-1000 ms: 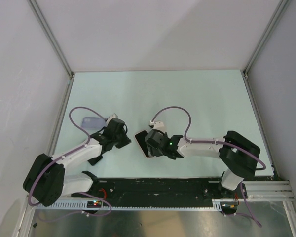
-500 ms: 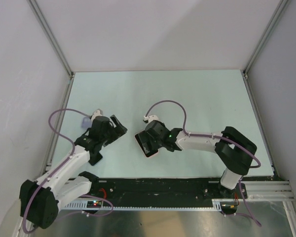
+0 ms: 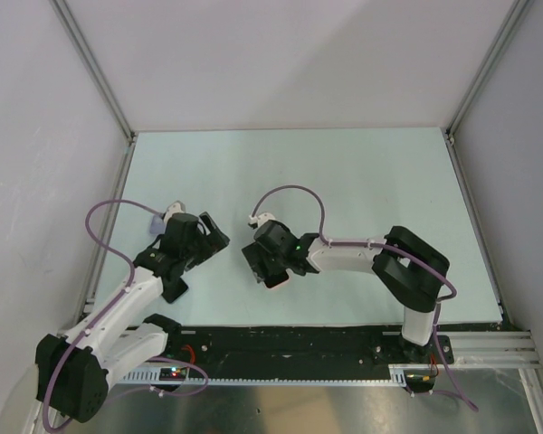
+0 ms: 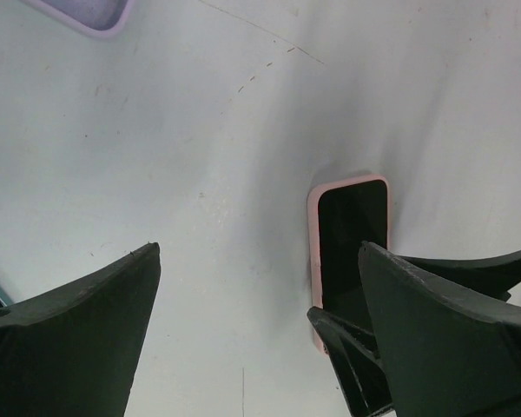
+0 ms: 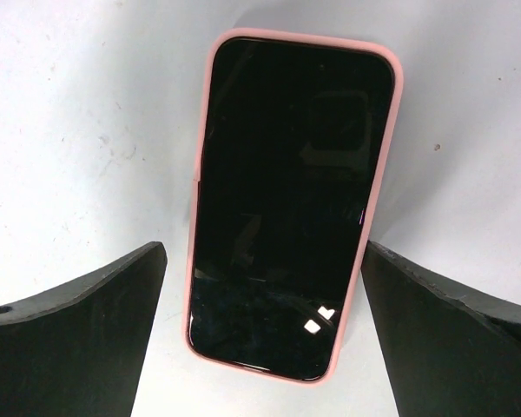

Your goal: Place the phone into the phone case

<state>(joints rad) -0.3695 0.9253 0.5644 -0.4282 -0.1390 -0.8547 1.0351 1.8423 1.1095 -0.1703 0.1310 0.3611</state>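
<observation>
Arm bases: both are bolted at the near edge of the table (image 3: 362, 172), and each arm reaches in toward the middle.
Cables: a purple cable (image 3: 288, 192) loops over the right arm and another curls beside the left arm. Neither lies across the phone.
Right end effector (image 5: 262, 250): it is spread wide and hangs over the phone (image 5: 291, 208), with one dark finger on each long side. Bare table shows between only the left finger and the phone, so it grips nothing.
Phone: it lies flat on the table with its screen up, dark and glossy. The pink case (image 5: 194, 261) shows as an unbroken rim around the whole screen.
Left end effector (image 4: 259, 252): it is also spread wide and empty, just to the left of the phone, with only bare table between its fingers.
Lavender case (image 4: 82, 13): it lies farther out on the left, well apart from the phone.
Top view: the right end effector (image 3: 264, 262) covers most of the phone, leaving only a pink corner (image 3: 274, 282) in sight. The left arm hides most of the lavender case (image 3: 154, 220).
Left wrist view: the phone (image 4: 352, 252) shows with the right end effector's fingers around its near end.
Beyond: open table runs to the pale walls (image 3: 281, 63).
</observation>
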